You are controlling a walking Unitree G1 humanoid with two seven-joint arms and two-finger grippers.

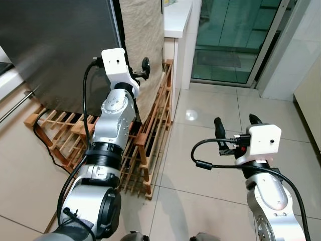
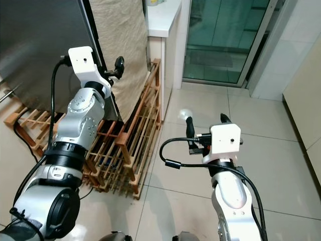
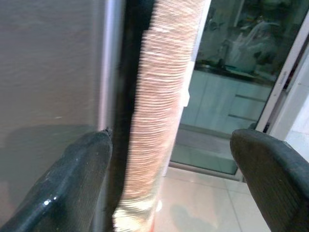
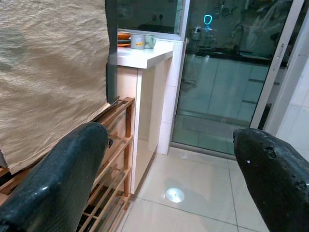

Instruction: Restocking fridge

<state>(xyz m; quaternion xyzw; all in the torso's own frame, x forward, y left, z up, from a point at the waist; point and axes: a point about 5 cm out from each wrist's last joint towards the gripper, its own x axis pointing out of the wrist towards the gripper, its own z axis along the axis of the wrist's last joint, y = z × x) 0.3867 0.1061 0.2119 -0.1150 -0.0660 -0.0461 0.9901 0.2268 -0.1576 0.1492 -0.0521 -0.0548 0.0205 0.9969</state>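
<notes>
The fridge (image 1: 55, 50) is a tall grey steel cabinet at the upper left, its door closed. A beige woven cloth (image 1: 143, 30) hangs over its right side. My left gripper (image 3: 169, 145) is raised to the door's right edge and is open. One finger (image 3: 82, 169) lies against the steel door edge, the other finger (image 3: 270, 169) stands apart past the cloth. My right gripper (image 1: 236, 124) hovers high over the tiled floor to the right, open with nothing between its fingers.
A slatted wooden rack (image 1: 150, 135) stands on the floor under the fridge, with a black cable (image 1: 47, 145) next to it. A white counter (image 1: 175, 20) with cups (image 4: 140, 41) stands behind the fridge. A glass sliding door (image 1: 235, 35) closes the far side.
</notes>
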